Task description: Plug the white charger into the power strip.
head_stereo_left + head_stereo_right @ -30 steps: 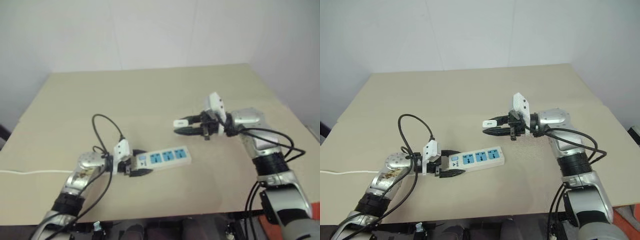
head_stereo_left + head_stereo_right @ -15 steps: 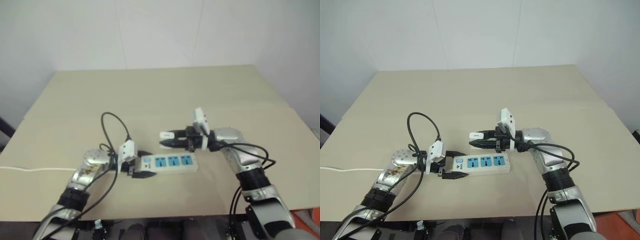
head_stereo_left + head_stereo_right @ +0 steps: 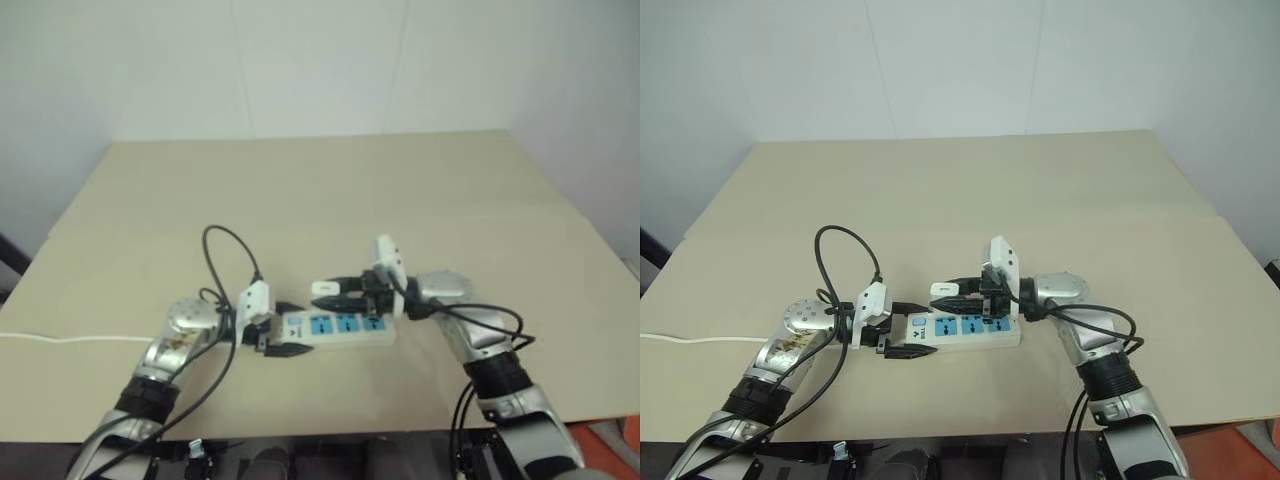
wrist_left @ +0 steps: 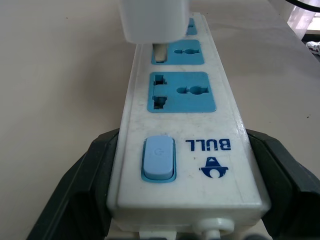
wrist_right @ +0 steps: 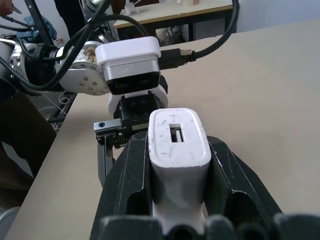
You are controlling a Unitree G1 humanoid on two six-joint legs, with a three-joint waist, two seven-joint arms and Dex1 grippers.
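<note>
**Charger right over the strip**

So, my left gripper [image 3: 912, 330] is spread wide around the switch end of the long white plastic power strip with blue outlets [image 3: 970, 328], which lies flat mid-table. My right gripper [image 3: 952, 291] pinches the small white boxy charger [image 4: 154, 19], its prongs at the second outlet. The beige table [image 3: 970, 190] has loads of bare room toward its far edge.

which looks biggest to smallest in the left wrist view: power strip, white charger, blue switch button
1. power strip, which runs up most of the picture.
2. white charger, cut off by the picture's edge, so its full size is unsure.
3. blue switch button, which sits nearest the camera and so looks larger than it is.
</note>
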